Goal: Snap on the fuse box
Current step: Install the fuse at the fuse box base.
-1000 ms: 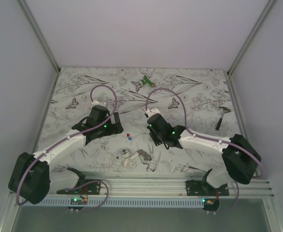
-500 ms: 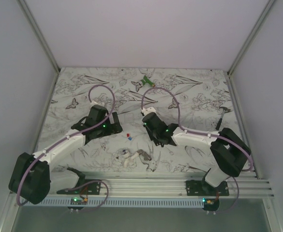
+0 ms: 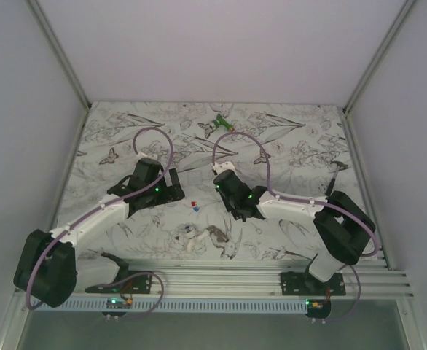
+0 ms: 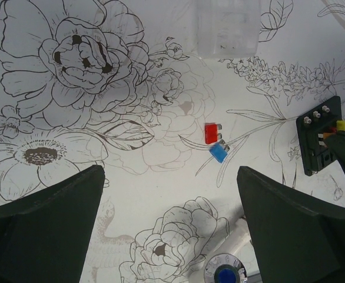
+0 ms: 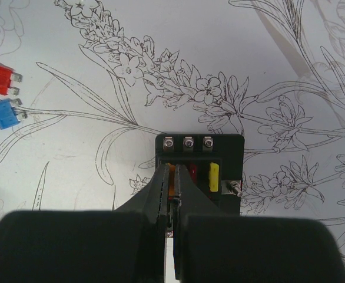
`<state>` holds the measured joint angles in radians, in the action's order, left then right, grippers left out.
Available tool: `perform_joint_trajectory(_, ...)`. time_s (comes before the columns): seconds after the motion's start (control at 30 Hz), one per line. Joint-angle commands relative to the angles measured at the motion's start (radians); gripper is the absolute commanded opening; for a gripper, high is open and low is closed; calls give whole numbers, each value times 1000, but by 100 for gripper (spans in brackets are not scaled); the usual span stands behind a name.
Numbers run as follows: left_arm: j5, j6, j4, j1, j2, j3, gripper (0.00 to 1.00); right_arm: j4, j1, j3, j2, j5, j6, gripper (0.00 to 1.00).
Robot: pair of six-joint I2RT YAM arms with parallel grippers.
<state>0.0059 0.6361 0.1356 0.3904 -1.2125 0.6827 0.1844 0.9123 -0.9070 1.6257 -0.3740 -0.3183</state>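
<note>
The fuse box [image 5: 199, 150] is a black block with three screws on its far edge and orange, red and yellow fuses in its slots. My right gripper [image 5: 173, 168] stands right over it, its fingers pinched on the orange fuse [image 5: 172, 177] in the left slot. In the top view the right gripper [image 3: 234, 206] hides the box. The box also shows at the right edge of the left wrist view [image 4: 319, 138]. My left gripper [image 4: 169, 177] is open and empty above the cloth, left of the box.
A loose red fuse [image 4: 211, 132] and blue fuse [image 4: 219, 154] lie between the arms. A clear plastic cover [image 4: 226, 29] lies beyond them. A white-and-grey clump of parts [image 3: 199, 237] lies near the front. A green object [image 3: 221, 122] and a black tool [image 3: 335, 179] lie farther off.
My right arm has swung left and a little away from the base, bringing its gripper over the fuse box. The left arm has barely moved.
</note>
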Motion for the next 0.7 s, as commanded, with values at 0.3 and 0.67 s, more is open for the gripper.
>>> perform_joint_trajectory(0.3,10,11,30,-10,-5,20,99,9,10,-35,-7,-43,-9,0)
perform_joint_trajectory(0.67,12,11,29,-10,-4,21,99,7,12,-35,32,-46,-17,0)
